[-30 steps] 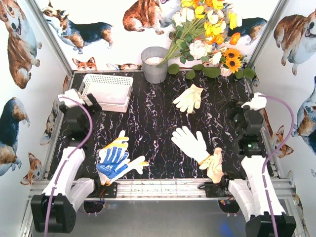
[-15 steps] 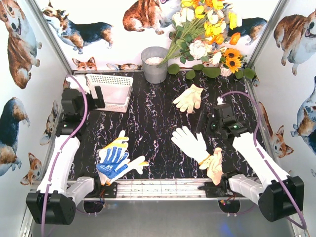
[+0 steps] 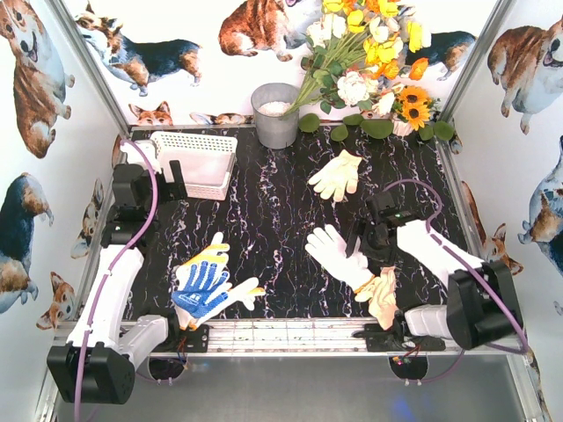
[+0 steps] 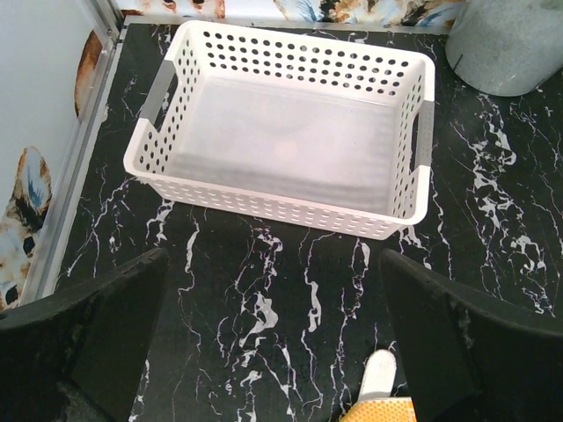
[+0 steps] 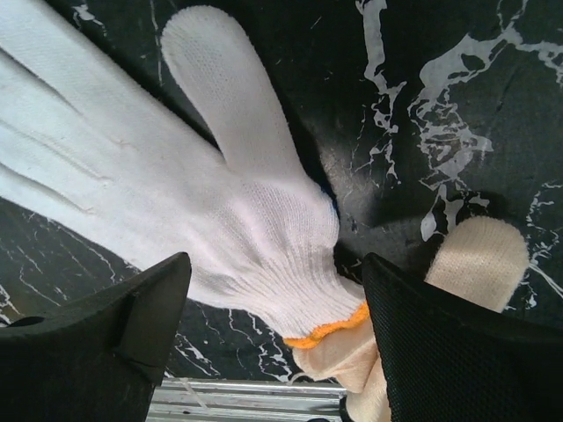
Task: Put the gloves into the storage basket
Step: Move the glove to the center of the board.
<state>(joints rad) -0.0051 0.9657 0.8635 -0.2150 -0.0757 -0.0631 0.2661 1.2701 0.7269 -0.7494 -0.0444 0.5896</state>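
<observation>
The white lattice storage basket (image 3: 192,163) sits at the back left; its inside (image 4: 281,145) holds nothing. My left gripper (image 3: 169,186) hangs open just in front of it (image 4: 273,352). A blue-patterned glove (image 3: 201,292) and a yellow glove (image 3: 211,258) lie together at the front left; a white fingertip (image 4: 380,397) shows by the left fingers. A white glove (image 3: 337,252) with an orange cuff edge lies at the front right, overlapping a peach-tan glove (image 3: 384,297). My right gripper (image 3: 363,251) is open low over the white glove's cuff (image 5: 264,255), with the peach glove (image 5: 475,255) beside it. A cream glove (image 3: 337,174) lies at the back.
A grey metal bucket (image 3: 274,114) stands at the back centre, right of the basket, and shows in the left wrist view (image 4: 510,44). A bunch of artificial flowers (image 3: 369,70) fills the back right. Metal frame rails (image 3: 290,334) edge the black marble table.
My right arm has swung forward and left, down from the right edge to the white glove's cuff. My left arm stayed near the basket and shifted only slightly. The gloves have not moved.
</observation>
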